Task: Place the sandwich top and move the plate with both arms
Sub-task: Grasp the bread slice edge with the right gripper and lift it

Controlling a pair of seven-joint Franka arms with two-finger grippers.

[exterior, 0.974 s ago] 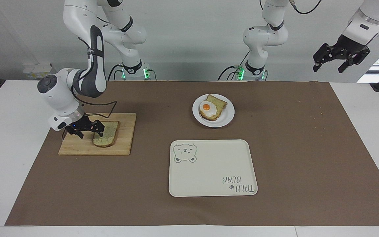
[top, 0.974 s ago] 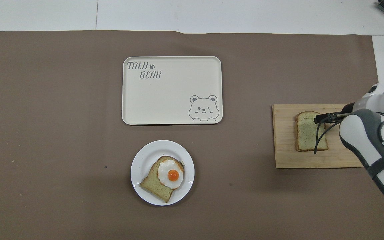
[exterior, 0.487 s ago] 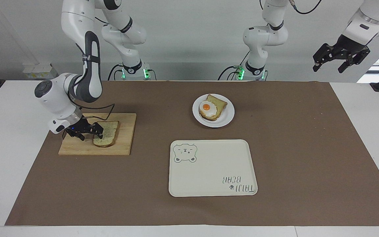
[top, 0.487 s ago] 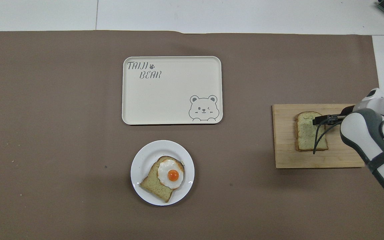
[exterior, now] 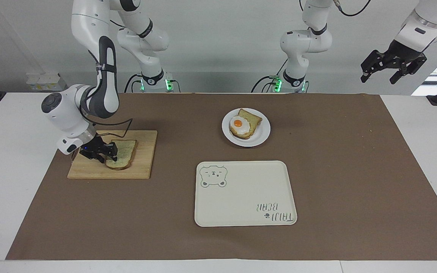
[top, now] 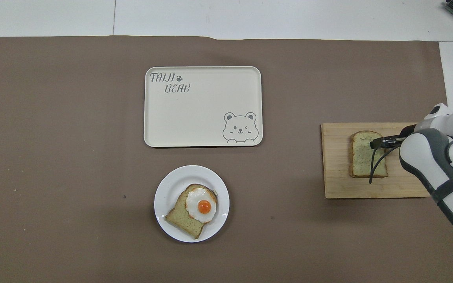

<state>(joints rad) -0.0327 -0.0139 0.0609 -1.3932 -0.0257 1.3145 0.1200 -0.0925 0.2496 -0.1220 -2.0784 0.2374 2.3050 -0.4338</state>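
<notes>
The sandwich top is a bare, green-flecked slice lying on a wooden cutting board toward the right arm's end of the table; it also shows in the overhead view. My right gripper is low on the board, closing on the slice's edge, and the slice sits slightly tilted. The white plate holds a bread slice with a fried egg near the robots, mid-table. My left gripper waits open, high off the left arm's end of the table.
A cream tray with a bear drawing lies farther from the robots than the plate. A brown mat covers the table. The cutting board shows in the overhead view with the right arm over its outer end.
My right gripper is closing its fingers on the slice's edge, and the slice has shifted a little toward the gripper. The left arm has not moved.
</notes>
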